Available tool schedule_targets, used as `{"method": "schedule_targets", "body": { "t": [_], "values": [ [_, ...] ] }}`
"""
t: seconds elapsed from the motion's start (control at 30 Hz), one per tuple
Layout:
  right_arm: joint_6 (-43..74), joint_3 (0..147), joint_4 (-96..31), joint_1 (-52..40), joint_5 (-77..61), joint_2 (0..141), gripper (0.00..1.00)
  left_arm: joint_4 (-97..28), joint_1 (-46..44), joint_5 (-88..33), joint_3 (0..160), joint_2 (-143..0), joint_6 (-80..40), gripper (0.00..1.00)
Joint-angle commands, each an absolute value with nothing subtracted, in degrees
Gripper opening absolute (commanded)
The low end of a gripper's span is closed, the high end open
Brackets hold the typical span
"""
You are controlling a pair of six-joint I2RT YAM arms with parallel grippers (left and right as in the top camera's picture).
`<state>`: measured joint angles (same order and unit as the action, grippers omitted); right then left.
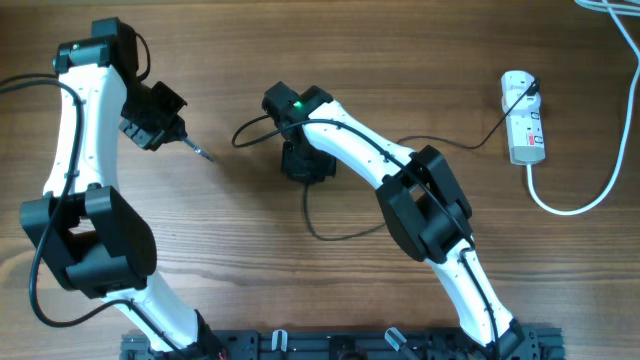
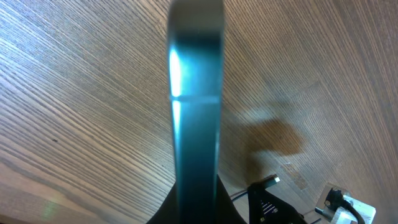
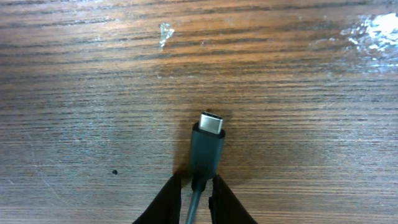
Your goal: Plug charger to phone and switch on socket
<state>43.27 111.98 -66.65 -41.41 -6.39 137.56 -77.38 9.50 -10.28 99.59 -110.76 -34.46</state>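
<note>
Phone point(image 2: 196, 112) stands edge-on, clamped in the left gripper point(image 1: 175, 132) over the table's point(image 1: 250, 285) left half. Mid-table, the right gripper point(image 3: 196, 194) straddles the charger point(image 3: 207, 146) cable narrowly behind its connector; whether it pinches, I cannot tell. Socket point(image 1: 524, 120) lies near the far right corner.

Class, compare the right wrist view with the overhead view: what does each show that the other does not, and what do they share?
Only the right wrist view: the charger's metal-tipped connector, straddled just behind its head by the right gripper. Only the overhead view: the socket with the charger plugged in, and the left gripper holding the phone edge-on. Both: the wooden table and the charger's black cable.
</note>
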Motion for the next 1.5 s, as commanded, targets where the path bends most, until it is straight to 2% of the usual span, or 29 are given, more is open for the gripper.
{"method": "schedule_targets", "body": {
  "t": [0.0, 0.13, 0.4, 0.57, 0.67, 1.47],
  "values": [
    [42.1, 109.2, -66.9, -41.1, -4.4, 141.2, 0.16, -77.5, 9.6, -9.9, 99.5, -109.2, -35.0, 0.04],
    [42.0, 109.2, -66.7, -41.1, -4.4, 141.2, 0.10, -77.5, 9.6, -9.9, 99.5, -109.2, -34.9, 0.04],
    [40.6, 109.2, -66.0, -40.9, -4.3, 141.2, 0.10, -77.5, 9.6, -10.0, 99.5, -109.2, -34.9, 0.04],
    [40.7, 109.2, -65.5, -40.9, -3.6, 141.2, 0.22, -77.5, 9.6, -9.9, 99.5, -109.2, -35.0, 0.04],
    [40.6, 109.2, -65.4, -40.9, -2.6, 141.2, 0.24, -77.5, 9.6, -9.9, 99.5, -109.2, -34.9, 0.04],
    [40.7, 109.2, -65.3, -40.9, 0.5, 141.2, 0.18, -77.5, 9.6, -10.0, 99.5, -109.2, -35.0, 0.04]
  ]
}}
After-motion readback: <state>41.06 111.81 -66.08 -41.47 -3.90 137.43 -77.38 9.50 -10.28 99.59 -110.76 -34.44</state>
